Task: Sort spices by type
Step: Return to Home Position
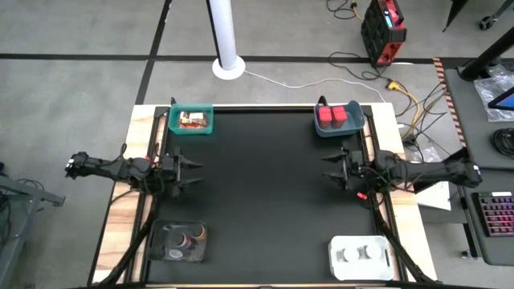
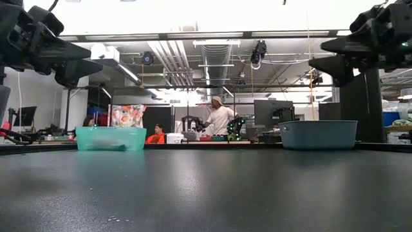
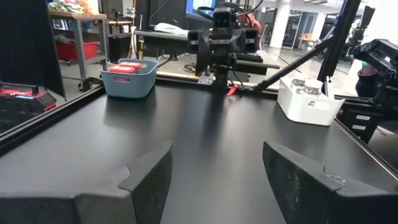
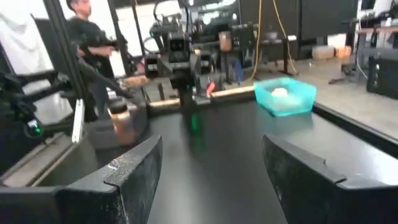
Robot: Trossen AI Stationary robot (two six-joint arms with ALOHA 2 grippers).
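Observation:
Two red boxes (image 1: 336, 116) sit in the blue-grey bin (image 1: 337, 128) at the far right. Orange and brown packets (image 1: 193, 120) lie in the teal bin (image 1: 178, 127) at the far left. Small jars (image 1: 183, 239) stand in the clear tray (image 1: 161, 250) at the near left, one of them amber (image 4: 120, 117). White-capped bottles (image 1: 359, 253) rest in the white tray (image 1: 341, 269) at the near right. My left gripper (image 1: 195, 172) hovers open at the table's left edge, pointing level toward the right. My right gripper (image 1: 328, 170) hovers open at the right edge, facing it. Neither holds anything.
The black mat (image 1: 265, 201) between the two grippers is bare. A white post (image 1: 228, 56) stands beyond the far edge. A red device (image 1: 382, 28) and cables lie on the floor at the far right. A person (image 2: 219, 119) stands in the room behind the table.

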